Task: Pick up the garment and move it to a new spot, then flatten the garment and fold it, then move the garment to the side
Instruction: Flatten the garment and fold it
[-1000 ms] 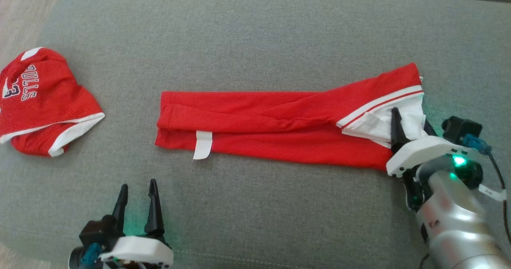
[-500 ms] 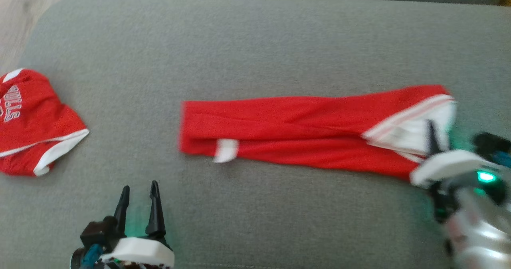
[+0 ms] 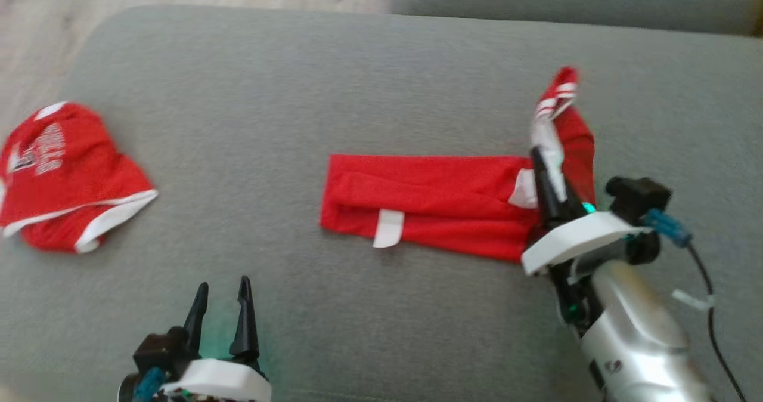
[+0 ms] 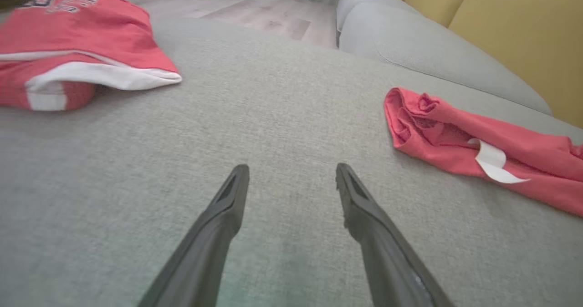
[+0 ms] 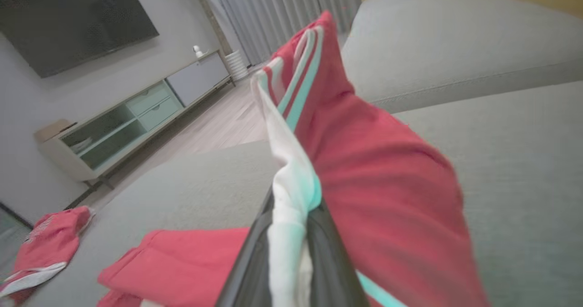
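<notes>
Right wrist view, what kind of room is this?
Probably a home living room: a grey sofa, a wall-mounted TV and a low cabinet beneath it.

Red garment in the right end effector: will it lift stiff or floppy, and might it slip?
Probably floppy: the red garment droops and bunches around the right end effector while its far end lies on the cushion. Likely light, as thin cloth creasing easily. Slipping seems unlikely, with the white hem pinched between its shut jaws.

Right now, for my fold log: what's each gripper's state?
Left gripper: open, empty.
Right gripper: shut on the red garment's striped end.
</notes>
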You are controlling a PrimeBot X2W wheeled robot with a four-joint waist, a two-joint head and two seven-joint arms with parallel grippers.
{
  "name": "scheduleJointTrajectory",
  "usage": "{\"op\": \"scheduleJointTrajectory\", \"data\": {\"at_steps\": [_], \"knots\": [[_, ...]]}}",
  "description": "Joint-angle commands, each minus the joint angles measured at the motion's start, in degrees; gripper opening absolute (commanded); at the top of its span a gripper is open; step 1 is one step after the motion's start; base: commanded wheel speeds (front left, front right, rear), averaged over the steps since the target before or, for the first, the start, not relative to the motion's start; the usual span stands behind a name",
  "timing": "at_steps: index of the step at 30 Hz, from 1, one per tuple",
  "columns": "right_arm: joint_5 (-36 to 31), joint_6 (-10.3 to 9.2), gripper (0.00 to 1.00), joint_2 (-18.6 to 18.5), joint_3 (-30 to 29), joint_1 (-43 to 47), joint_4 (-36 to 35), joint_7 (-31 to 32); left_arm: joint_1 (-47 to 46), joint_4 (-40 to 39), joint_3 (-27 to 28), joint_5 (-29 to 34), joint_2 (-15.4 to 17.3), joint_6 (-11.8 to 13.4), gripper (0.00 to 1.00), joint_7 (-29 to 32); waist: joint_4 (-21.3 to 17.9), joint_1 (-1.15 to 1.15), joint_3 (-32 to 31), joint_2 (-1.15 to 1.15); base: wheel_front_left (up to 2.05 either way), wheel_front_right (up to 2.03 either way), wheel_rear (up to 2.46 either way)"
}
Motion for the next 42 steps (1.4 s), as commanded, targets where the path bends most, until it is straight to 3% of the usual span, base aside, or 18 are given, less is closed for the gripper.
{"op": "scheduleJointTrajectory", "data": {"at_steps": [1,10,16,18,24,35,42], "knots": [[0.70,0.21,0.00,0.78,1.88,0.05,-1.60,-0.54,-1.07,-1.73,1.33,-0.35,0.28,0.21,1.00,-0.55,2.67,0.00,-0.43,0.00,0.00,0.00,0.00],[7.40,0.21,0.00,1.23,10.74,-2.29,1.59,-0.54,-1.48,-2.91,-2.11,-0.88,0.28,0.09,1.00,-0.55,12.12,0.00,-0.19,0.00,0.00,0.00,0.00],[11.01,0.21,0.00,1.24,13.07,-5.25,3.50,-0.54,-1.09,-3.75,-2.37,-1.57,0.28,0.62,1.00,-0.55,15.79,0.00,0.45,0.00,0.00,0.00,0.00],[12.90,0.21,1.00,1.25,13.93,-5.72,2.87,-0.54,-0.86,-3.97,-2.11,-1.47,0.28,0.64,1.00,-0.55,15.96,0.00,0.44,0.00,0.00,0.00,0.00],[13.52,0.21,1.00,1.25,13.63,-5.07,-0.18,-0.54,-0.48,-4.67,-0.90,-1.28,0.28,0.98,1.00,-0.55,12.50,0.00,-0.31,0.00,0.00,0.00,0.00],[-4.50,0.21,1.00,1.25,-8.54,4.16,-5.54,-0.54,-1.16,-5.24,0.94,0.21,0.28,0.85,1.00,-0.55,1.31,0.00,-2.55,0.00,0.00,0.00,0.00],[-12.13,0.21,1.00,1.26,-13.76,9.43,-8.01,-0.54,-0.53,-5.02,2.57,2.28,0.28,0.89,1.00,-0.55,-2.53,0.00,-4.02,0.00,0.00,0.00,0.00]]}}
